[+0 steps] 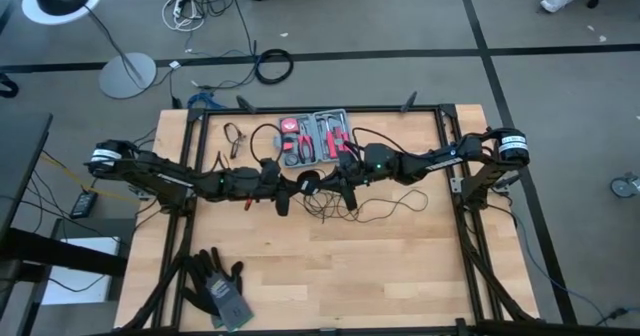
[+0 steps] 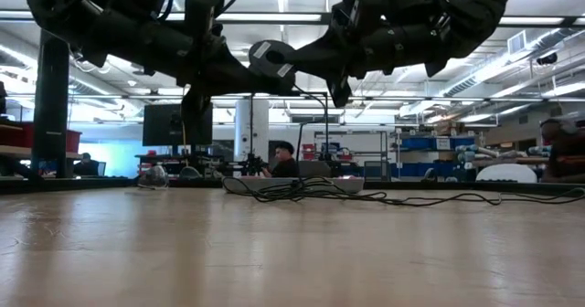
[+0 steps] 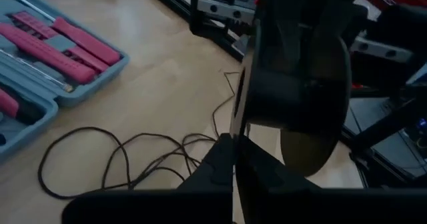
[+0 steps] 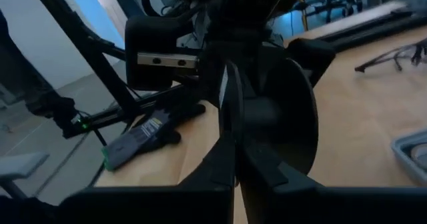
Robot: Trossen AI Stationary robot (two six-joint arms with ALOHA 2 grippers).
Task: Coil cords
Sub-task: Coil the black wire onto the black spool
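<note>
The cord's round black disc [image 1: 308,185] is held up between my two grippers over the middle of the table; it also shows in the low view [image 2: 271,55]. Its thin black wire [image 2: 325,133] hangs down to a loose tangle [image 1: 372,209] that lies on the table right of centre, also in the left wrist view [image 3: 120,159]. My left gripper [image 1: 297,189] comes from the table's left and my right gripper [image 1: 323,183] from its right. Both are shut on the disc. My left gripper pinches the disc's rim [image 3: 235,132] between its two fingers, coming about level from the table's left. The disc [image 3: 288,94] stands on edge, lifted clear of the table. My right gripper pinches the disc's rim [image 4: 228,139] between its two fingers, coming about level from the table's right, on the side opposite my left gripper. The disc [image 4: 270,114] stands on edge, clear of the table.
An open grey tool kit [image 1: 315,138] with red tools lies just beyond the grippers, toward the far edge. A pair of glasses [image 1: 235,136] lies at the far left. Dark gloves [image 1: 215,288] lie at the near left corner.
</note>
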